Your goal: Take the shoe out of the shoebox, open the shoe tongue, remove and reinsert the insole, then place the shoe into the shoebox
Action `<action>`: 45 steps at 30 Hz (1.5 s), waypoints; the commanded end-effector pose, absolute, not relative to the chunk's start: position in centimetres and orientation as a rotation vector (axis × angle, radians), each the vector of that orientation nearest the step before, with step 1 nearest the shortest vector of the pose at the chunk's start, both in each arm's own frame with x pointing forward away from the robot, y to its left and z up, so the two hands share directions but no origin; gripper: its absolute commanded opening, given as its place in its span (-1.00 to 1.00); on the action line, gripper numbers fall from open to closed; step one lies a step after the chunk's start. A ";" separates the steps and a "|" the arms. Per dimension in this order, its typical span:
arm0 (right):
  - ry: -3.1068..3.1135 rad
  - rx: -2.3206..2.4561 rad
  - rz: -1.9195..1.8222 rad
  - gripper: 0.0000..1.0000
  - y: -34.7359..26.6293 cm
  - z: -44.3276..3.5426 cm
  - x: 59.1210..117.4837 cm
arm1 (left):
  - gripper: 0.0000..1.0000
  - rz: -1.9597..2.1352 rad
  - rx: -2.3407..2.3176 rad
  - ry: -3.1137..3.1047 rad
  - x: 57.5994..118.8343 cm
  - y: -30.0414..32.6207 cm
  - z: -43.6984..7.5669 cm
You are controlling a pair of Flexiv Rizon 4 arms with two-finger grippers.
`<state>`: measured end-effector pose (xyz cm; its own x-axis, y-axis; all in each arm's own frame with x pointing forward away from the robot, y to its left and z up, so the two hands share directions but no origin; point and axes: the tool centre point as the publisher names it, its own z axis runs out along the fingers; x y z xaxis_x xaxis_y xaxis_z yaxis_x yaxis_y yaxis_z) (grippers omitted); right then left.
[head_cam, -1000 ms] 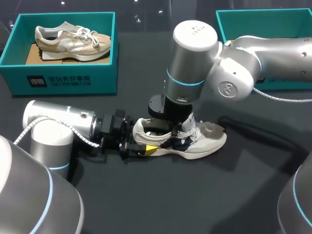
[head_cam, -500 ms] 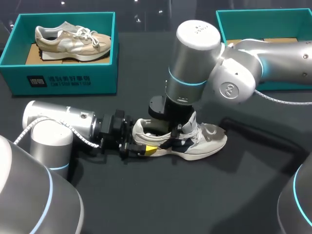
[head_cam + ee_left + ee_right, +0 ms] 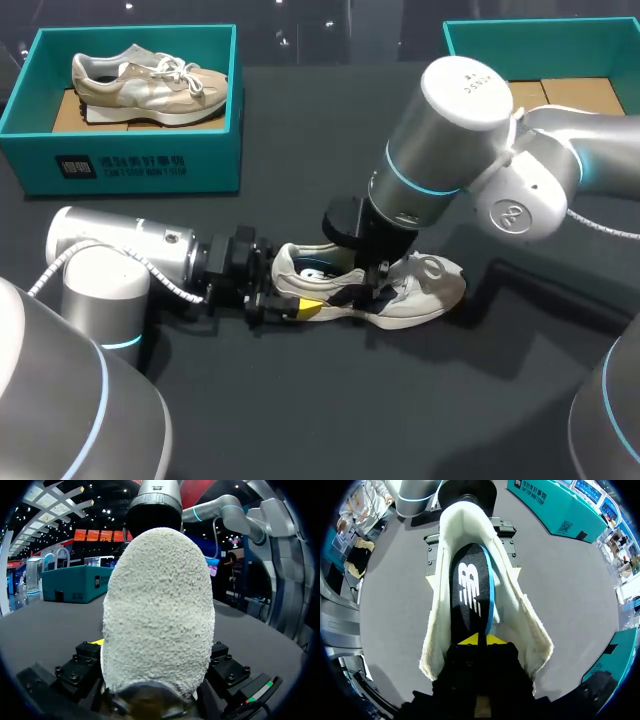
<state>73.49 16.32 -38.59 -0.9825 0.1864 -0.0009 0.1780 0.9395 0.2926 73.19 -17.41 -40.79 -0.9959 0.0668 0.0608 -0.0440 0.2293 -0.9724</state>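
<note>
A white shoe (image 3: 425, 285) with dark side trim lies on the black table, toe pointing right. My left gripper (image 3: 290, 300) has the heel (image 3: 157, 610) between its wide-set fingers (image 3: 80, 667), one pressing each side. Coming down from the right, my right gripper (image 3: 375, 285) reaches into the shoe's opening. In the right wrist view its yellow tips (image 3: 480, 640) are pinched together on the front end of the black, blue-edged insole (image 3: 470, 590). The insole lies face up inside the white lining (image 3: 520, 615).
A teal shoebox (image 3: 140, 165) at the back left holds a beige shoe (image 3: 150, 80). A second teal box (image 3: 470, 45), with a cardboard floor, stands at the back right behind my right arm. Bare black table lies in front of the white shoe.
My right arm has swung its upper part to the right and leaned over. Its gripper has closed inside the shoe. The left arm and the shoe have hardly moved.
</note>
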 end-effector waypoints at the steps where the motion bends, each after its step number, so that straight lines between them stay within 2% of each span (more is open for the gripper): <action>1: 3.010 0.286 0.588 -1.00 14.3 -37.4 72.7 | -1.00 1.896 -0.020 -2.393 73.3 -17.3 -40.9; 15: 2.877 0.138 0.771 -1.00 14.3 -34.5 73.8 | -1.00 1.896 -0.020 -2.393 73.3 -17.3 -40.9; 24: 2.901 -0.035 0.726 -1.00 17.1 -32.1 74.7 | -1.00 1.896 -0.020 -2.393 73.3 -17.3 -40.9; 42: 2.998 -0.091 0.681 -1.00 20.9 -31.0 73.5 | -1.00 1.896 -0.020 -2.393 73.3 -17.3 -40.9; 44: 3.017 -0.075 0.678 -0.61 21.1 -31.1 73.4 | -1.00 1.896 -0.020 -2.393 73.3 -17.3 -40.9; 45: 3.025 -0.067 0.678 -0.47 21.1 -31.1 73.4 | -1.00 1.896 -0.020 -2.393 73.3 -17.3 -40.9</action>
<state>73.23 20.46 -31.09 -0.9978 -0.0329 -0.0574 -0.0548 0.8971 0.4384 73.26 -17.25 -40.81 -0.9960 0.0654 0.0611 -0.0445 0.2293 -0.9723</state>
